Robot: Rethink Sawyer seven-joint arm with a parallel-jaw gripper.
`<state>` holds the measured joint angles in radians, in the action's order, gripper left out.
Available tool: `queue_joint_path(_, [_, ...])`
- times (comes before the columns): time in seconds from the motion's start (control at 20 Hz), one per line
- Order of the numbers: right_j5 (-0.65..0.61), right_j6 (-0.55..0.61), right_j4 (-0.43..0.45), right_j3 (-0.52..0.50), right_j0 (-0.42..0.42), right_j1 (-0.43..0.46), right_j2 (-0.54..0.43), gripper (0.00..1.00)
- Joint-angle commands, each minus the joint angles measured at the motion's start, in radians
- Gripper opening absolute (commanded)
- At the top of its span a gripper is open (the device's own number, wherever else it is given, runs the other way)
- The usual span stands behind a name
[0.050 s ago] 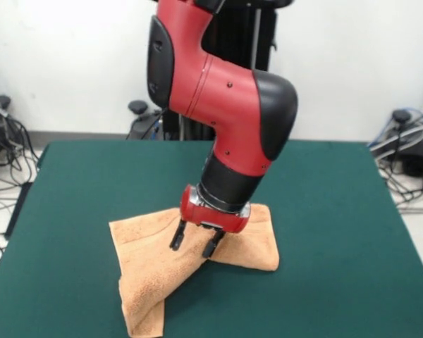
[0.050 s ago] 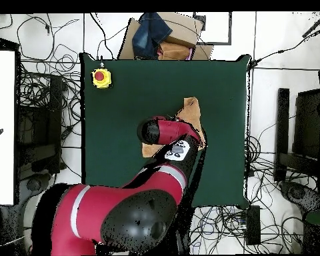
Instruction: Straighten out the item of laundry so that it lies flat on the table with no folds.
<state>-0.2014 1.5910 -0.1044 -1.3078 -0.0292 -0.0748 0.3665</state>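
Claw: claw (image 1: 196,243) with prongs apart, holding nothing, hovering low over the towel's middle.
Towel: peach towel (image 1: 155,271) lies crumpled near the worktop's centre — one flap folded across, a tail trailing toward the front edge.
Worktop: green worktop (image 1: 338,225).
Doing it well: I'd pinch the top flap's free corner — drag outward, low.
Containers: open cardboard box with cloths in it, just beyond the table's edge.

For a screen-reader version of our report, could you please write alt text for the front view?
A red and black robot arm reaches down over a crumpled peach-orange towel on a dark green table, its tool open just above the cloth. The towel is folded over itself, with one part trailing toward the near table edge.
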Motion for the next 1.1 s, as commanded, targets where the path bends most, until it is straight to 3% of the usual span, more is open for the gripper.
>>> queue_joint_path(0.05, [0.047,0.228,-0.042,-0.054,0.006,0.024,-0.136,1.00])
queue_joint_path(0.65, [0.030,0.177,-0.016,-0.048,0.050,0.039,-0.207,1.00])
queue_joint_path(1.1, [0.004,0.177,-0.010,-0.028,0.020,0.058,-0.163,1.00])
